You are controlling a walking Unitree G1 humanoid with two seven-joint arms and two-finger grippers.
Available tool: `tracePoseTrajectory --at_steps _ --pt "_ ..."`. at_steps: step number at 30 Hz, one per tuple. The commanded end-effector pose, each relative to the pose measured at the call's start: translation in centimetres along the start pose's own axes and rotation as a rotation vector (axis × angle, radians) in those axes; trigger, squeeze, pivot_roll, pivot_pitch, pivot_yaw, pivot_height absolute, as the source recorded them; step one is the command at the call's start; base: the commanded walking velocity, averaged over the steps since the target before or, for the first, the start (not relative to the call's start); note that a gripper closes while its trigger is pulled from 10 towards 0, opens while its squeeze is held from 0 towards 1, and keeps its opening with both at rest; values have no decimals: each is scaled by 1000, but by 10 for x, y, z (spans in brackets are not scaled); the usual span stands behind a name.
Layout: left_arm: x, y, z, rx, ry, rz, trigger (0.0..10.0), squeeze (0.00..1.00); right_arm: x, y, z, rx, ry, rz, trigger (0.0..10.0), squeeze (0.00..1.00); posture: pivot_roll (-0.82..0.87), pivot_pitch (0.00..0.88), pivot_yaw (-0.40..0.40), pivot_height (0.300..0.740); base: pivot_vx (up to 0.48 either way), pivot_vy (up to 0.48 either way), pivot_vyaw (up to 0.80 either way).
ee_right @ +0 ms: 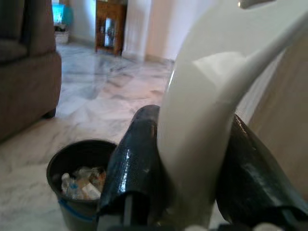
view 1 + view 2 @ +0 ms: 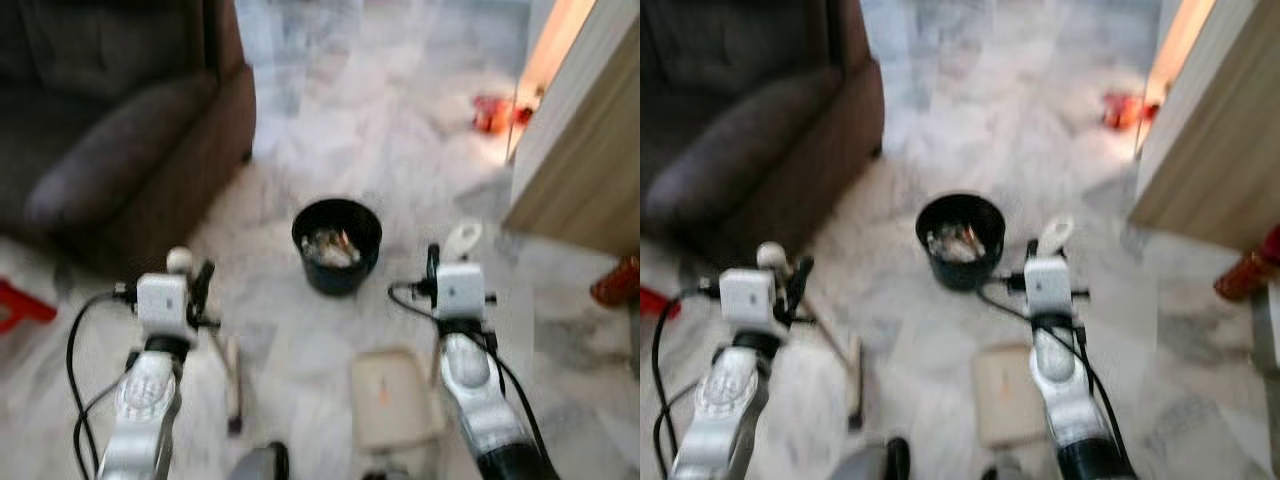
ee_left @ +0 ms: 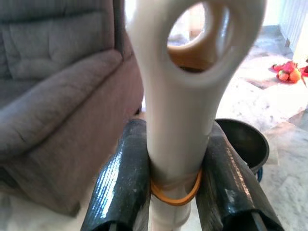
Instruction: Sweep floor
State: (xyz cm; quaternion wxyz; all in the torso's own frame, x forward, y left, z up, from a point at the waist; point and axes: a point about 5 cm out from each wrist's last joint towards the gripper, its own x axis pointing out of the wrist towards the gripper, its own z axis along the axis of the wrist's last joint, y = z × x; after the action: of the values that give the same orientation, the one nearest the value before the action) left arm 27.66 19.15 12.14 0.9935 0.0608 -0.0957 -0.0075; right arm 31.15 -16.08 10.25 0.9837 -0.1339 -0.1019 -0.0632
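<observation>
Left eye view
Left gripper (image 2: 190, 275): raised low on the left, fingers clenched on the cream broom handle (image 2: 180, 261); only its rounded top shows above the wrist block.
Broom (image 2: 232, 385): shaft slants down to the floor between the 2 arms; head blurred, hard to make out.
Right gripper (image 2: 447, 255): raised right of centre, fingers clasping the white dustpan handle (image 2: 463, 238).
Dustpan (image 2: 392, 400): pale tray flat on the marble floor (image 2: 330, 140), just left of the right arm.
Bin (image 2: 337, 245): black, upright, between and ahead of the 2 grippers, with mixed litter inside.
Sofa (image 2: 120, 130): dark, at the upper left, cut off by the frame.
Cabinet (image 2: 590, 140): pale wood, at the right edge.
Red items (image 2: 500, 113): on the floor beyond the cabinet; too blurred to name.

Right eye view
Same layout, whole picture blurred; a dark rounded shape at the bottom edge is cut off.

Left wrist view
Fingers (image 3: 120, 187): 2 black fingers pressed against either side of the broom handle, no gap visible.
Handle end: cream, with a hanging hole; an orange band (image 3: 174, 192) rings it at finger level.
Behind: sofa, bin rim partly hidden by 1 finger.

Right wrist view
Fingers (image 1: 130, 168): 2 black fingers tight on the dustpan handle, which hides the space between them.
Behind: bin with litter, sofa corner, a wooden stand (image 1: 110, 26) far off.
</observation>
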Motion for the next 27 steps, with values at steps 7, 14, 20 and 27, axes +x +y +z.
tracePoseTrajectory --at_steps 7,14,20,27 --pt "1 4 2 -4 -8 8 10000 0 2 0 3 5 -9 2 10000 0 140 194 3 740 0 0 0" --pt "0 3 2 1 -4 5 10000 0 2 0 0 26 16 -4 10000 0 141 191 1 740 0 0 -634" --pt "1 3 0 16 7 4 10000 0 3 0 -1 25 20 -1 10000 0 141 188 0 740 0 0 -800" --pt "1 1 0 24 6 1 10000 0 3 0 -3 21 32 -2 10000 0 142 183 1 740 0 -215 -800"
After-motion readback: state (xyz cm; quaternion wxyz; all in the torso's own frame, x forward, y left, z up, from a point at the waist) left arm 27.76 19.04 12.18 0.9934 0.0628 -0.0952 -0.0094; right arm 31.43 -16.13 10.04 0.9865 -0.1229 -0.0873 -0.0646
